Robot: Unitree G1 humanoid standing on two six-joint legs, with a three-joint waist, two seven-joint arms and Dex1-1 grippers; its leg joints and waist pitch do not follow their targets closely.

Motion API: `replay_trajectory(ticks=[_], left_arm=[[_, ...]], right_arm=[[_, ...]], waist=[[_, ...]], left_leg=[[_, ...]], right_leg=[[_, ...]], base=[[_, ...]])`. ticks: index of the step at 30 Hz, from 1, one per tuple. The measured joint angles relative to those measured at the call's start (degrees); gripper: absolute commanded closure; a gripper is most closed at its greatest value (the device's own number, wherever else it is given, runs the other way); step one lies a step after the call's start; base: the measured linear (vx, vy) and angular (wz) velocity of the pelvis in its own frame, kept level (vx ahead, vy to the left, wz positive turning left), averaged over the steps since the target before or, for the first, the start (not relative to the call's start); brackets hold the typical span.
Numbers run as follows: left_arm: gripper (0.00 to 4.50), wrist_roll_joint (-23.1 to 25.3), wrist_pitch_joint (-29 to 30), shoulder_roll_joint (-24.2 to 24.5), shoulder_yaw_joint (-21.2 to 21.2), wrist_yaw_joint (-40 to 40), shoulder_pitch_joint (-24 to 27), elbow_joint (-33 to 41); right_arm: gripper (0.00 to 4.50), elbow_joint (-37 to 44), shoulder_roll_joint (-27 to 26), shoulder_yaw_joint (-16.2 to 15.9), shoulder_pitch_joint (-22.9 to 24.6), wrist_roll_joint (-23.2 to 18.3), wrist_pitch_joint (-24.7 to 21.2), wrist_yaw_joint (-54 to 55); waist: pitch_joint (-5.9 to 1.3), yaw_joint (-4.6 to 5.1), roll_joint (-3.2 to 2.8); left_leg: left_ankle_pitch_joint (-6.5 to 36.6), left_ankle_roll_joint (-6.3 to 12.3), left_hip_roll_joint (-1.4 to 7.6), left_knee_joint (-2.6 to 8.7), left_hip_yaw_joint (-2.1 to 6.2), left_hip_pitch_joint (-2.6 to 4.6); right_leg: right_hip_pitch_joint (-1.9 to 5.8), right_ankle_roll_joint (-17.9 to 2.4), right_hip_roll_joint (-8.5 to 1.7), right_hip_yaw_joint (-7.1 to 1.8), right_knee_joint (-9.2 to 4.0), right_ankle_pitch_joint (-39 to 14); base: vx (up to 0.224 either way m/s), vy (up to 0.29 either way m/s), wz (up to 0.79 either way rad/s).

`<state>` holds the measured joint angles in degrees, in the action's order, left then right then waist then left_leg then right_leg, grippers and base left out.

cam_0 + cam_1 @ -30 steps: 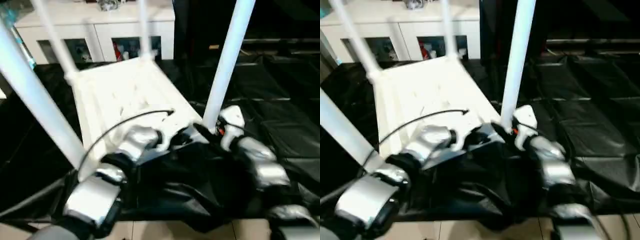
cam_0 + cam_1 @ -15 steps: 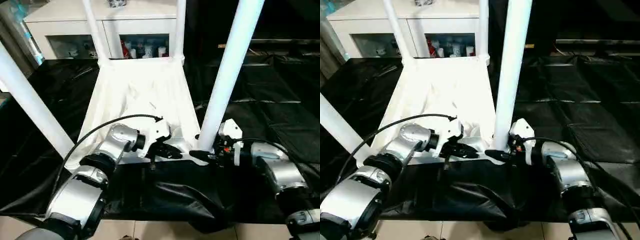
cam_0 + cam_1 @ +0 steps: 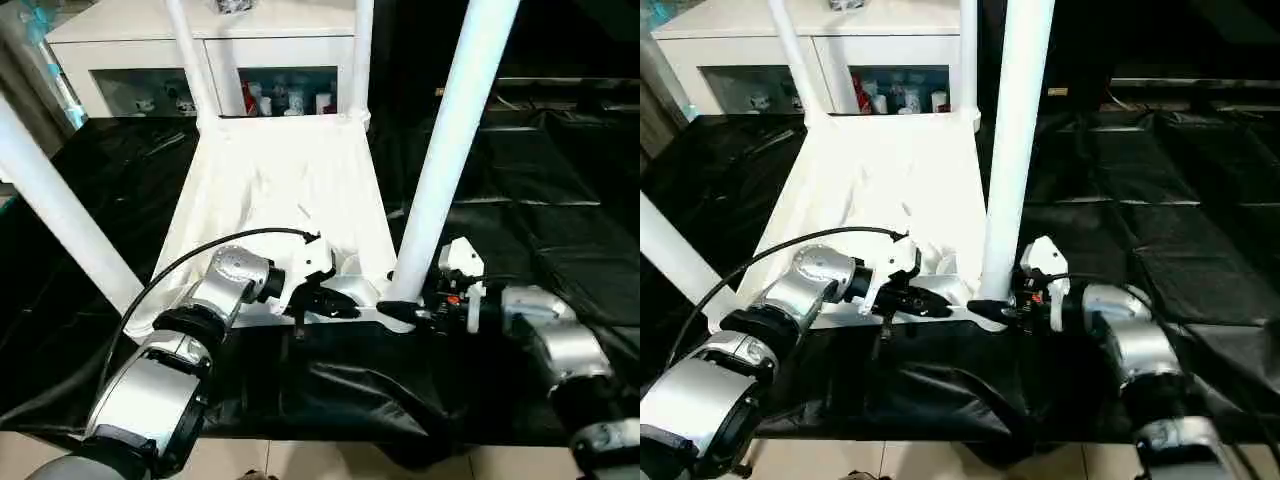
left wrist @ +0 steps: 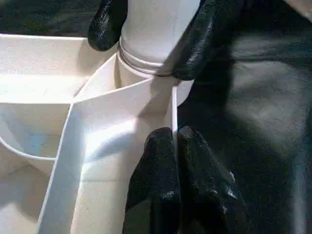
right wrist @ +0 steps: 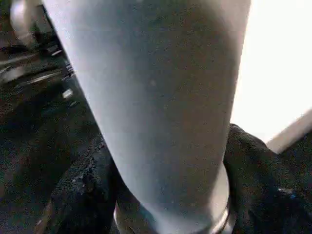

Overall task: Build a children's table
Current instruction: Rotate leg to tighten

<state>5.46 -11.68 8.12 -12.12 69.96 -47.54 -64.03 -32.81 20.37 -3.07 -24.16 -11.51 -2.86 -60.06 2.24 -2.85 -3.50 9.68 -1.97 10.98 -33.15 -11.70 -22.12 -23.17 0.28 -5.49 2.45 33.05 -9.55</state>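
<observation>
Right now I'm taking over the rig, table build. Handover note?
Right tool: shut on the near right leg, at its base by the corner socket.
Left tool: shut on the near rim of the tabletop.
The tabletop lies upside down on the black sheet with four legs standing up.
Left: check that the gripped leg is fully seated, release, then flip the table upright.

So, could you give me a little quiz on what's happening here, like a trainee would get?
1. True or false: the white plastic table top lies with its ribbed underside facing up.
2. What do the right jaws clamp? A) the base of the near white tube leg; B) a black sheet; C) a cabinet door.
3. Fill in: the left jaws pinch the table top's thin ____ beside that leg's socket.
Key: 1 true; 2 A; 3 rim.
</observation>
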Motion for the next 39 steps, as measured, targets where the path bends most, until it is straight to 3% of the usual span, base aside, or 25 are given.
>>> replay_trajectory(ticks=[9,16,19,24,30,39], left_arm=[[4.5,1.34,5.58,-7.49,1.53,-22.22,-2.81,-3.23],[4.5,2.32,6.57,-10.39,1.79,-29.72,-3.16,-3.5],[4.5,2.31,6.44,-10.43,1.8,-29.7,-3.21,-3.5],[4.5,2.14,5.62,-8.91,2.03,-24.37,-3.21,-3.37],[4.5,1.53,1.54,-3.73,1.15,-11.75,-1.76,-2.14],[4.5,0.65,-0.61,0.26,0.46,1.83,-0.15,-0.03]], right_arm=[[1.87,-5.83,-9.41,4.97,-2.42,4.26,3.92,29.49],[1.87,-8.61,-12.34,5.58,-4.95,6.76,4.84,40.19],[1.17,-8.96,-12.29,5.6,-4.91,6.99,5.85,39.98],[0.84,-6.69,-8.76,5.05,-2.4,5.37,7.19,29.2],[0.84,-1.25,-0.96,0.98,0.46,2.6,5.25,10.43],[0.84,4.28,5.25,-1.46,2.81,-0.11,2.92,-4.87]], waist=[[-0.06,1.22,0.03],[-0.32,1.42,-0.35],[-0.36,1.27,-0.42],[-0.32,1.03,-0.38],[-0.27,0.66,-0.37],[-0.08,-0.52,-0.08]], left_leg=[[0.0,-0.01,-0.13,-0.11,0.0,0.2],[0.0,-0.01,-0.19,-0.06,0.05,0.2],[0.0,-0.01,-0.18,0.04,0.06,0.19],[0.0,0.0,-0.17,0.1,0.09,0.1],[0.0,0.0,-0.05,0.18,0.11,0.04],[0.01,0.01,-0.03,0.17,0.08,-0.06]], right_leg=[[0.16,0.2,-0.03,-0.15,-0.06,-0.12],[0.19,0.22,-0.04,-0.16,-0.13,-0.13],[0.16,0.24,-0.04,-0.12,-0.13,-0.14],[0.13,0.21,-0.04,-0.05,-0.13,-0.13],[0.07,0.17,0.01,0.11,-0.09,-0.1],[0.0,0.15,0.0,0.1,-0.1,-0.12]], base=[[0.0,0.0,0.0],[0.0,0.0,0.0],[0.0,0.0,0.0],[0.0,0.0,0.0],[0.0,0.0,0.0],[0.0,0.0,0.0]])
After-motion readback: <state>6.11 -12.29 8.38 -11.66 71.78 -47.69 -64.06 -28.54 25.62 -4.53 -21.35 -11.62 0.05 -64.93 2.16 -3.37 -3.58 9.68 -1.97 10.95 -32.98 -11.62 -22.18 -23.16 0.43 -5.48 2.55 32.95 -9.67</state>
